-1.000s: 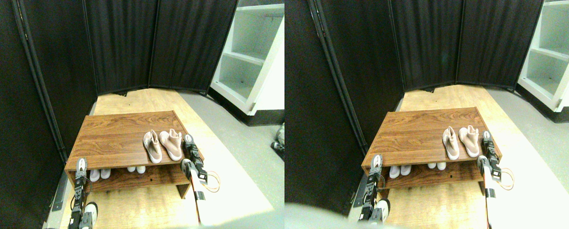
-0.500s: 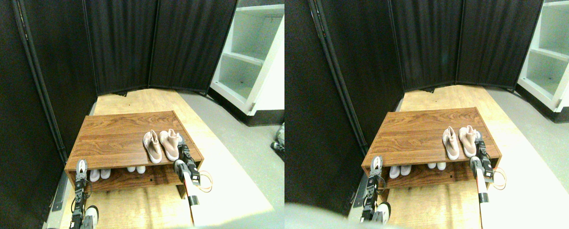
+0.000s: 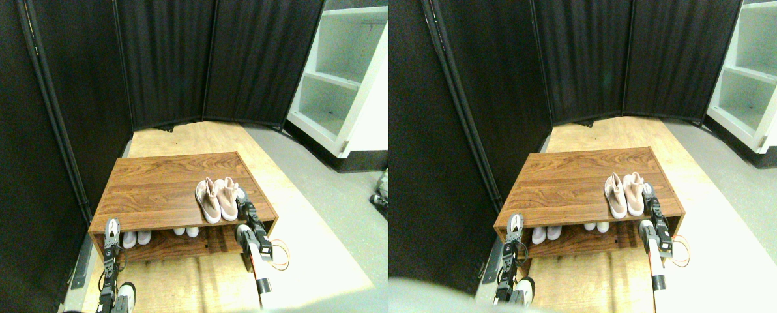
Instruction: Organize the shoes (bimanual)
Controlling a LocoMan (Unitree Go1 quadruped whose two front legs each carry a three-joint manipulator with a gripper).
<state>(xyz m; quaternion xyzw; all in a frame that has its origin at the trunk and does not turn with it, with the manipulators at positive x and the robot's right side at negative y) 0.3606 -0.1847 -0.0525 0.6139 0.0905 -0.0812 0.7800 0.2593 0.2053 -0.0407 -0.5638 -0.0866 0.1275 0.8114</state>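
My dark right gripper (image 3: pixel 244 203) sits by pale pinkish-white shoes (image 3: pixel 218 199) on a reddish-brown wood-grain rack (image 3: pixel 160 189), black folding screen (image 3: pixel 167 59) behind, white shelving (image 3: pixel 343 78) right.

**Around me, apart from the work**

A low wooden shoe rack (image 3: pixel 167 182) stands before me on a pale wood-grain floor panel (image 3: pixel 193 134); it has a flat top and an open shelf beneath; behind it, far, a black folding screen (image 3: pixel 167 59) closes the left and the back; to the far right stands a white shelving unit (image 3: pixel 343 78) on grey floor (image 3: pixel 336 202); an orange cable loop (image 3: pixel 283 251) lies near the rack's right foot.
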